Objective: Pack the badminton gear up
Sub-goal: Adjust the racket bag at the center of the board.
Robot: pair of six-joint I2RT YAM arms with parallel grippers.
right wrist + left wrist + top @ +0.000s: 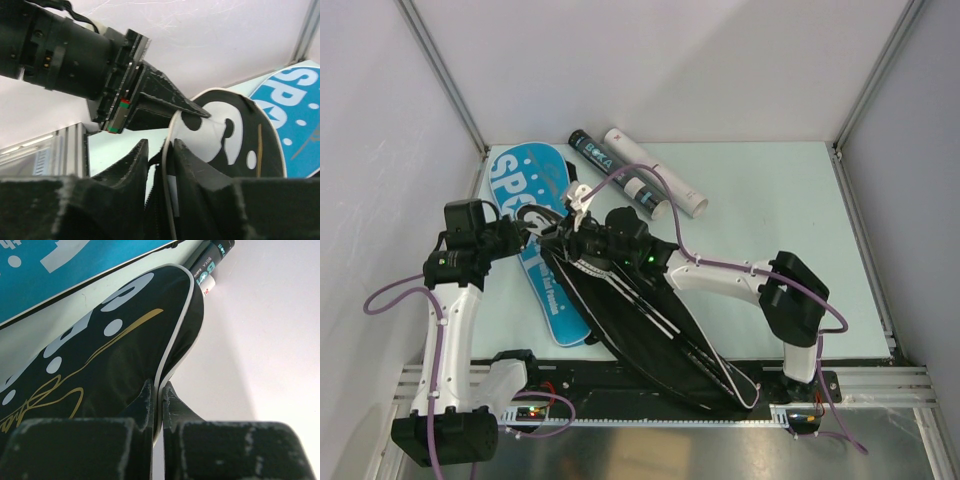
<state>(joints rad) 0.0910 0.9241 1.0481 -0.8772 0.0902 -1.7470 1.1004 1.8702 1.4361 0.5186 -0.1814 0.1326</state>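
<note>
A black racket-shaped bag [650, 330] lies diagonally across the near middle of the table, partly over a blue SPORT bag [525, 205]. My left gripper [538, 232] is shut on the white-piped rim at the black bag's head end [100, 350], with the piping pinched between its fingertips [150, 395]. My right gripper [572, 238] faces it from the right. Its jaws stand nearly closed around the same rim and zipper edge [225, 130]. Thin white lines, shafts or piping, show along the bag's opening. A black tube [615, 175] and a white tube [658, 172] lie behind the bags.
The left gripper's body [125, 85] hangs just beyond my right fingers. The blue bag also shows in the wrist views [60, 270] [295, 110]. The black tube's end [207, 260] lies past the black bag's tip. Grey walls close in the table on three sides.
</note>
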